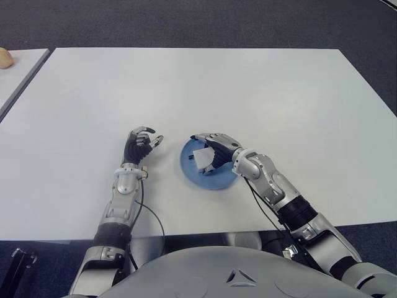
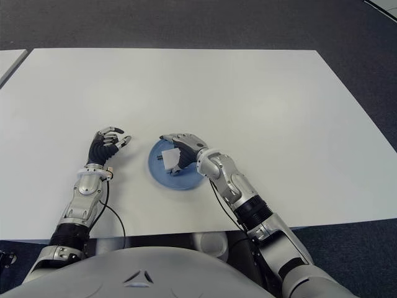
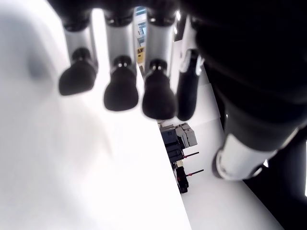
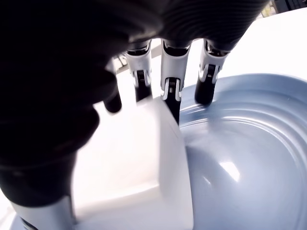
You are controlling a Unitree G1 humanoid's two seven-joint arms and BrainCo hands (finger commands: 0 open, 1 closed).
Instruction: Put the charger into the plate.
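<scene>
Small white block-shaped charger [image 1: 202, 158] inside round blue plastic plate [image 1: 214, 180], near front edge of white rectangular table [image 1: 248, 93]. Right hand [image 1: 214, 149] over plate, fingers [image 4: 171, 76] opening around charger, releasing it; whether charger touches plate floor, cannot tell. Left hand [image 1: 140, 145] just beside plate on its left, fingers [image 3: 120, 91] loosely bent, holding nothing. Pale rounded object [image 1: 5, 58] on neighbouring table at far left corner.
</scene>
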